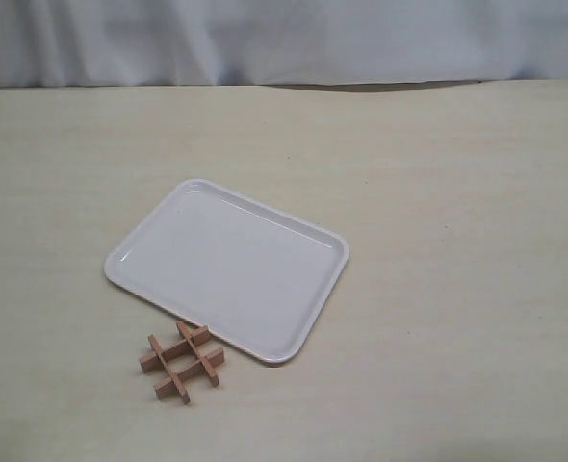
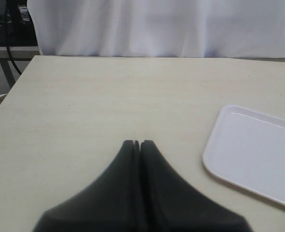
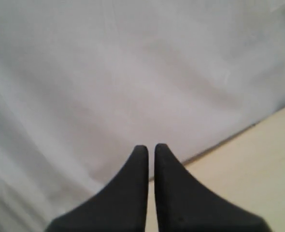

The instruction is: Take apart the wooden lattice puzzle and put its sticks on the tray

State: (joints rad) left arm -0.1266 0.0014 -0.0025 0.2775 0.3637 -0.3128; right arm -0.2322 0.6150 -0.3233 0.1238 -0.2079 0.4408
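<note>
A pale cream table (image 1: pixel 457 289) with faint wood grain is stretching out in front of me, and it is carrying two things. A white glossy tray (image 1: pixel 228 269) is lying flat near the middle of it, turned at an angle to the table edges, its bare inside shining a little. A small wooden puzzle (image 1: pixel 190 373) is lying flat on the table just beside the near long rim of the tray, about at the middle of that rim. Its four reddish-brown sticks (image 1: pixel 173 349) are crossing each other like a hash sign. One stick end is coming very close to the rim; I am not able to tell if it is touching.
</note>
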